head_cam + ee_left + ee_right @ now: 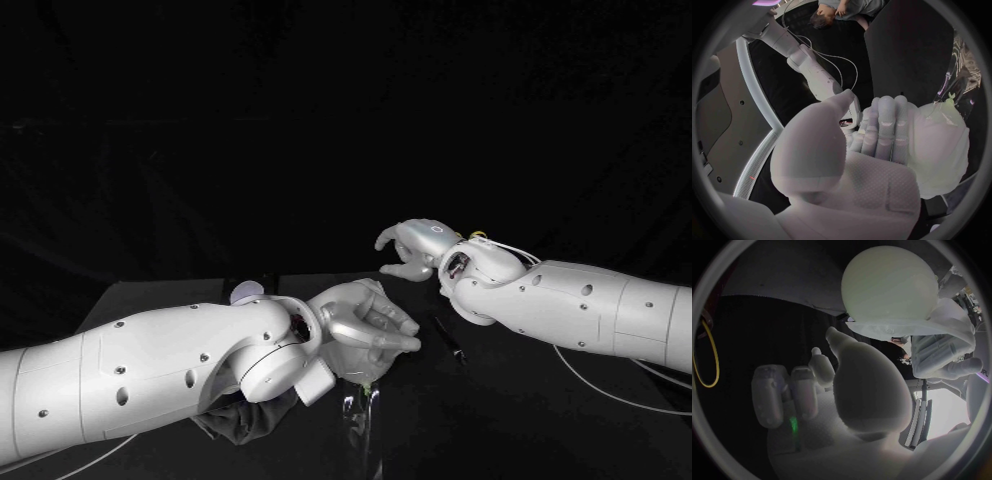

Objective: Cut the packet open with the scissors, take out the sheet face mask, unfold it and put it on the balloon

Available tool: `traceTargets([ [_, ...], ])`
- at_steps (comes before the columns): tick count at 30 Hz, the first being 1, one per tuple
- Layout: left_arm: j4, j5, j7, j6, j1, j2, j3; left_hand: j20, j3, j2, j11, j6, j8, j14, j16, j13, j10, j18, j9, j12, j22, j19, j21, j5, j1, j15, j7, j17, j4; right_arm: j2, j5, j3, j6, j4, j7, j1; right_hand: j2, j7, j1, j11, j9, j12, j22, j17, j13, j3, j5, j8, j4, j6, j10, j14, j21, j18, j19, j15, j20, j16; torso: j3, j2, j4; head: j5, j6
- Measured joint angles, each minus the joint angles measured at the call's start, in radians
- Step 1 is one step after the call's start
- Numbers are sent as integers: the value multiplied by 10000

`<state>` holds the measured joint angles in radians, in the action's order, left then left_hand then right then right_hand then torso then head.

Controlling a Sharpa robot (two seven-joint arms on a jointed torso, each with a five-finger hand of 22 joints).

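Left hand (368, 328) released, fingers half curled against pale round balloon (889, 285) mid-counter (577, 440). White sheet face mask (942, 155) lies on balloon. Right hand (418, 250) empty, fingers apart, near. Smooth mask outward with light pressure; balloon likely rolls.

The head camera looks down from above on the left hand (368, 325), the right hand (415, 250) and the black table (577, 430). Each wrist camera sits very near behind its own hand, facing over the palm; both share the balloon (942, 150) beside the left hand's fingers (886, 125).
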<state>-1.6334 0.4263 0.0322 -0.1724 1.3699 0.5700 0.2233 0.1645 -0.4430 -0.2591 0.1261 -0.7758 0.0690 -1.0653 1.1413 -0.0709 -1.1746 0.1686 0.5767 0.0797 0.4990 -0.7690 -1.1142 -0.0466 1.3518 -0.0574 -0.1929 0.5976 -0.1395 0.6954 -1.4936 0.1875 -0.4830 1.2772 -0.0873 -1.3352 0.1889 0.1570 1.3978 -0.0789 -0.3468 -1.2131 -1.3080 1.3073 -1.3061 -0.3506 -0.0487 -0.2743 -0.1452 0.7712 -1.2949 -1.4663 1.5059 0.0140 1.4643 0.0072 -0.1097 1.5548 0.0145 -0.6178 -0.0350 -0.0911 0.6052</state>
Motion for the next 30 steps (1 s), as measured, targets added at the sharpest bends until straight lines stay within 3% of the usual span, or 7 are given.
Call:
traceTargets([
  [5,-5,99,12,206,-5,-53,0,-36,639,208,-139,402,-11,-78,173,-19,-139,-2,-398,56,-22,-106,1,0,288,76,29,-28,-121,-3,-140,0,133,-5,-206,7,-48,0,261,0,48,36,-1,1,56,-70,0,58,77,0,73,0,-25,-1,-1,0,-1,-37,1,0,-2,-15,-12],
  [9,-21,148,31,373,-6,-99,-3,-36,1137,367,-138,671,-11,-92,213,-19,-139,-3,-685,56,-48,-105,1,0,447,88,32,-85,-290,8,-225,1,207,14,-349,12,-88,-1,301,0,60,36,-1,2,87,-82,0,79,88,0,73,0,-25,-1,-1,0,-1,-39,1,1,0,-29,-14],
  [12,-43,183,52,492,-6,-110,-6,128,2076,540,215,1363,-91,468,-260,61,725,-7,-1169,-124,-261,68,451,0,688,-213,90,-402,-562,25,-247,1,246,40,-437,14,-88,-1,301,-23,61,125,0,8,107,-82,0,79,88,1,114,0,-39,0,-1,0,-1,-42,1,2,-1,-51,-25],
  [16,-69,290,72,613,-7,-105,-7,217,3241,797,368,1617,-91,600,-655,74,1809,-35,-1476,-103,-527,147,858,0,1320,-342,166,-796,-1031,78,-215,1,280,111,-517,16,-88,-2,301,-17,62,156,2,9,169,-82,0,79,88,1,162,0,-73,0,-2,0,0,-75,1,4,-3,-88,-32],
  [19,-93,434,76,690,-8,-91,-10,308,3793,883,424,1636,-91,472,-689,73,2276,14,-1589,-103,-646,-56,967,0,1754,-381,176,-985,-1485,129,-145,1,299,191,-562,17,-88,-2,301,-17,62,156,4,8,172,-82,0,79,88,1,162,0,-74,-1,-2,0,0,-76,0,4,-3,-103,-33],
  [30,-124,915,75,926,-12,-108,-16,284,4029,1024,417,907,79,301,-608,72,2314,66,-1378,-103,-703,-248,968,0,1892,-371,97,-1132,-1507,242,183,1,312,385,-655,21,-88,70,300,-16,64,156,6,7,184,-82,0,78,88,80,161,1,-74,0,15,0,-54,-100,-1,3,0,-131,-45],
])
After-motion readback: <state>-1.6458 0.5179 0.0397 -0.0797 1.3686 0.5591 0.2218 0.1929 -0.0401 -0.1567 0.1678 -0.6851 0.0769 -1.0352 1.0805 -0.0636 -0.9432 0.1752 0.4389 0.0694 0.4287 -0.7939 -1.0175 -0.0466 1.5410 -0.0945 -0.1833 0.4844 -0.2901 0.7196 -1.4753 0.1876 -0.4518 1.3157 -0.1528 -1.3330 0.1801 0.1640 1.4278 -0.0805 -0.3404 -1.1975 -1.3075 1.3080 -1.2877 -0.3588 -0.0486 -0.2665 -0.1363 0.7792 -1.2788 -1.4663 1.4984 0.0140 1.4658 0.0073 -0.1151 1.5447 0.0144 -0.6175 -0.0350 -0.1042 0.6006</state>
